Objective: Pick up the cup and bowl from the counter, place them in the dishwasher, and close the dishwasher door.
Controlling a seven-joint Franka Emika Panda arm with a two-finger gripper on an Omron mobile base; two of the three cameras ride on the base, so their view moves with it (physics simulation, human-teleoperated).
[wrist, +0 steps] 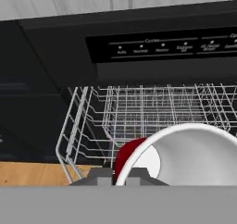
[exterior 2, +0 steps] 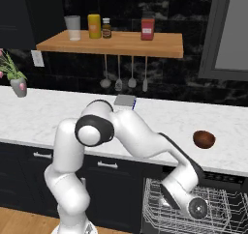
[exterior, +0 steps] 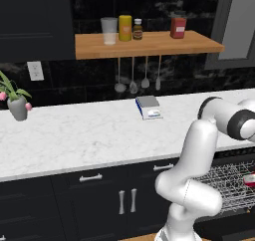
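Jaws (wrist: 119, 177) are pinching the cup (wrist: 185, 156), a red cup that is white inside. The cup is lying tilted on its side, with its open mouth facing the camera on the hand. It is hanging just over the near edge of the rack (wrist: 139, 112), the silver wire one pulled out of the dishwasher (wrist: 162, 47). In the left base view a bit of red (exterior: 250, 180) is showing over the rack (exterior: 224, 185) at the far right edge.

The arm (exterior 2: 145, 141) is bending down from the desk's (exterior 2: 48, 117) height into the open dishwasher (exterior 2: 193, 209). Its hand is sitting low, right above the rack.

The bowl (exterior 2: 204, 139) is sitting on the desk, to the right, just above the dishwasher. It is well apart from the arm's hand.

A small box (exterior: 149, 107) is lying on the desk near the back wall. A vase (exterior: 17, 107) with pink flowers is standing at the far left. Above, a wooden shelf (exterior: 149, 45) is holding a glass (exterior: 109, 31), a yellow jar (exterior: 125, 28), a little bottle (exterior: 138, 29) and a red box (exterior: 178, 27). Four spoons (exterior: 133, 80) are hanging under the shelf.
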